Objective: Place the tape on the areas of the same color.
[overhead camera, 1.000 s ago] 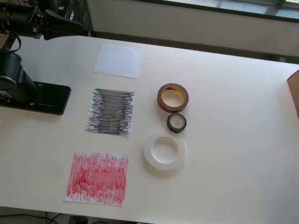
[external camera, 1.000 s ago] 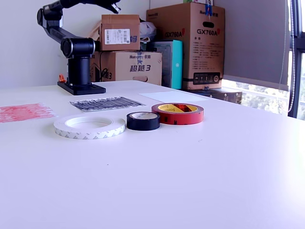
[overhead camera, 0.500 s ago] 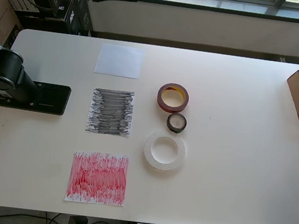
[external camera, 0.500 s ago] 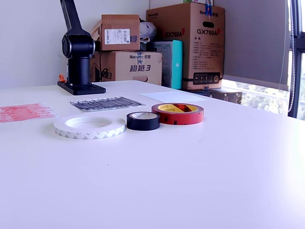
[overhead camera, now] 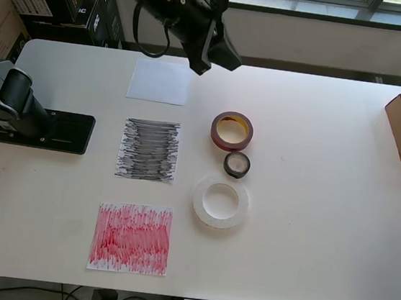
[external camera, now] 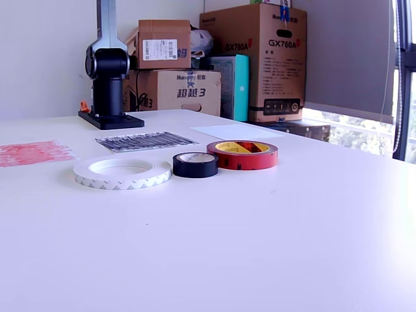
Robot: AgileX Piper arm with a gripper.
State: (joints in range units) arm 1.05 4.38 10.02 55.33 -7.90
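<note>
1. The three tape rolls lie in a tight row on the worktop [overhead camera: 310, 206], beside the sheets but on none of them, so no match has been made yet: red roll [overhead camera: 232, 130], black roll [overhead camera: 236, 164], whitish roll [overhead camera: 220, 204].
2. The sheets run in a parallel column, laid out as targets: white sheet [overhead camera: 160, 81], black-scribbled sheet [overhead camera: 149, 150], red-scribbled sheet [overhead camera: 132, 238].
3. The gripper [overhead camera: 222, 51] hangs high above the worktop near the white sheet, carrying nothing; whether the jaws are parted I cannot tell.
4. It points towards the red roll, probably the first pick.
</note>
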